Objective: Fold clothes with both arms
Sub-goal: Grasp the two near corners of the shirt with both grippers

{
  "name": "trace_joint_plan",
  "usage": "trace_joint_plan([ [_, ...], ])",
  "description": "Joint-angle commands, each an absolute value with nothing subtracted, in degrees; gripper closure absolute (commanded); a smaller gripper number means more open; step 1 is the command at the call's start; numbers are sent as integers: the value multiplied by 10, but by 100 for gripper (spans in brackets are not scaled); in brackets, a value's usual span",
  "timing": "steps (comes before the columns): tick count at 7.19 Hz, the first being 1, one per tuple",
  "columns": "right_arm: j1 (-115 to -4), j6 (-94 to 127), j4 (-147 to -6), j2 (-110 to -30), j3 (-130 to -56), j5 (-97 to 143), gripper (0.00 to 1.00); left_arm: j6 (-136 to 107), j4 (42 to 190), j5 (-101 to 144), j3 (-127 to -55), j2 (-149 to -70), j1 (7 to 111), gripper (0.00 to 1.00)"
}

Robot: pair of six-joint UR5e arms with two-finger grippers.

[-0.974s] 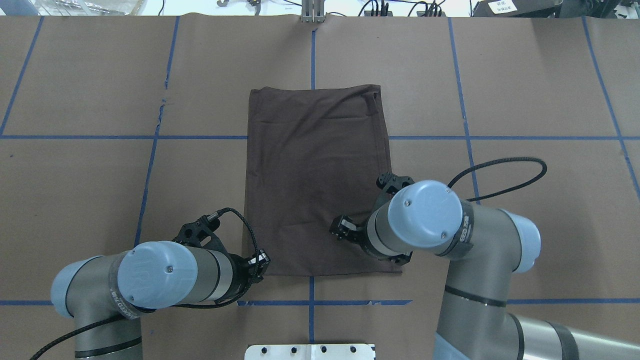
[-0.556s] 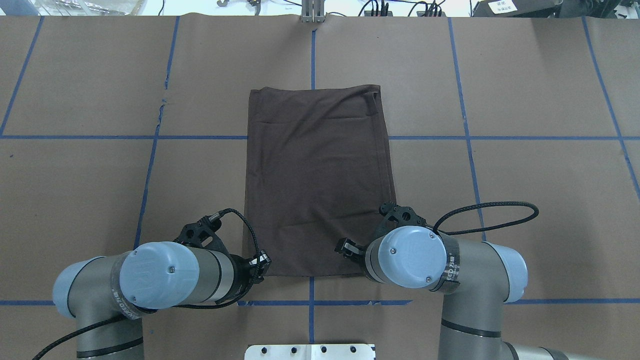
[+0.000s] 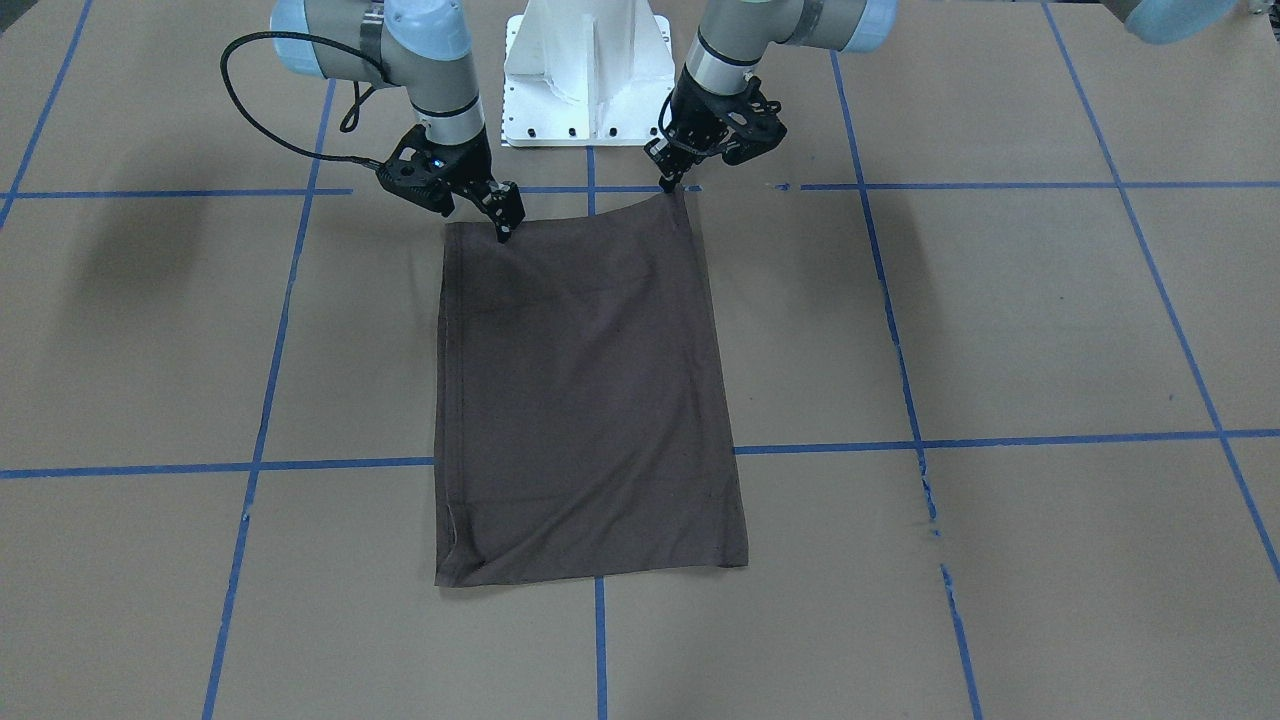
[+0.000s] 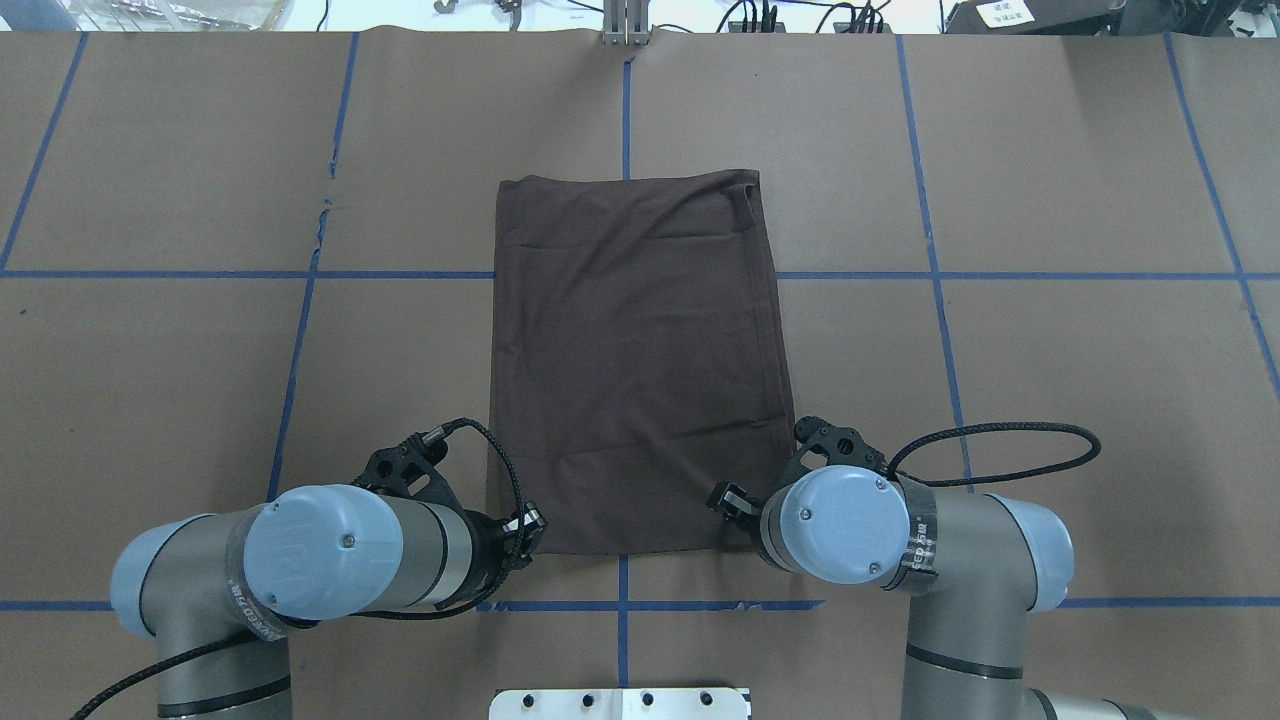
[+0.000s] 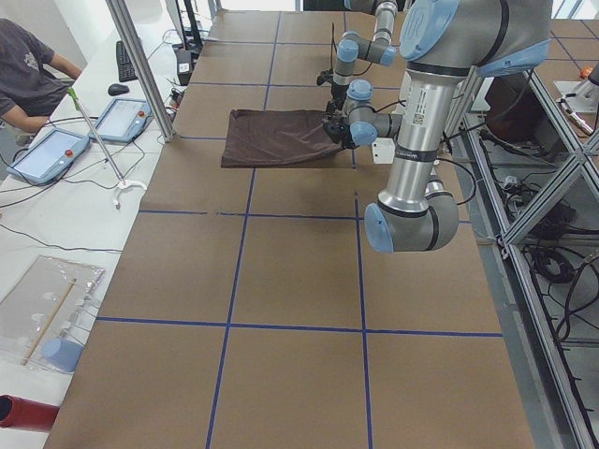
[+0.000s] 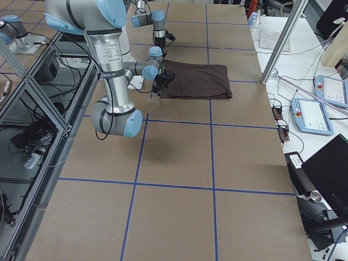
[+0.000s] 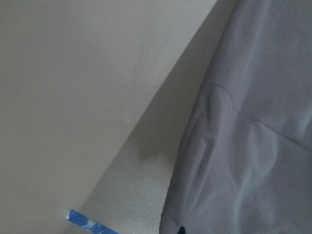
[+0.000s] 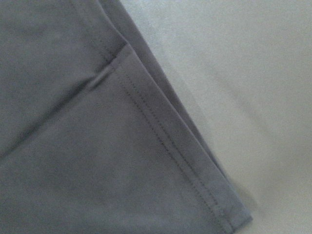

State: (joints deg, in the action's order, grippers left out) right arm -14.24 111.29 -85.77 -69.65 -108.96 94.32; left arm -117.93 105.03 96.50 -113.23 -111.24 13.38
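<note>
One dark brown T-shirt (image 4: 635, 360) on the paper-covered table (image 4: 150, 400). Lies folded into a tall rectangle at centre frame in the overhead view. Flat apart from light creases. Crosses one of the blue tape lines (image 4: 400, 274). Shows stacked, stitched hem layers ending in a corner at the lower right of the right wrist view.

Left gripper (image 4: 526, 526):
- Sits at the lower left corner of the rectangle in the overhead view, and at its upper right corner in the front-facing view.
- Clenched on that corner of the T-shirt.
- Draws the cloth up into a small peak at the fingertips, with a shadow under the raised edge in the left wrist view.

Right gripper (image 3: 504, 230):
- Sits at the upper left corner of the rectangle in the front-facing view.
- Points tip down and touches the cloth just inside the edge.
- Jaw state: open; partly hidden under the wrist in the overhead view.

White base (image 3: 590, 70): top centre of the front-facing view, between the two arms.
</note>
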Motion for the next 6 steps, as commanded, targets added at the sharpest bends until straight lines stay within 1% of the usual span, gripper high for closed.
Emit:
trace_joint_plan([
  [1, -138, 1114, -859, -699, -1078, 943, 0, -1179, 1050, 965, -1132, -1113, 134, 100],
  [3, -138, 1117, -860, -699, -1078, 943, 0, -1179, 1050, 965, -1132, -1113, 134, 100],
  [4, -139, 1118, -860, -699, -1081, 943, 12, -1179, 1050, 965, -1132, -1113, 134, 100],
  [5, -139, 1119, -860, -699, -1083, 944, 51, -1179, 1050, 965, -1131, -1113, 134, 100],
  [6, -139, 1119, -861, -698, -1085, 945, 74, -1179, 1050, 965, -1131, -1112, 134, 100],
])
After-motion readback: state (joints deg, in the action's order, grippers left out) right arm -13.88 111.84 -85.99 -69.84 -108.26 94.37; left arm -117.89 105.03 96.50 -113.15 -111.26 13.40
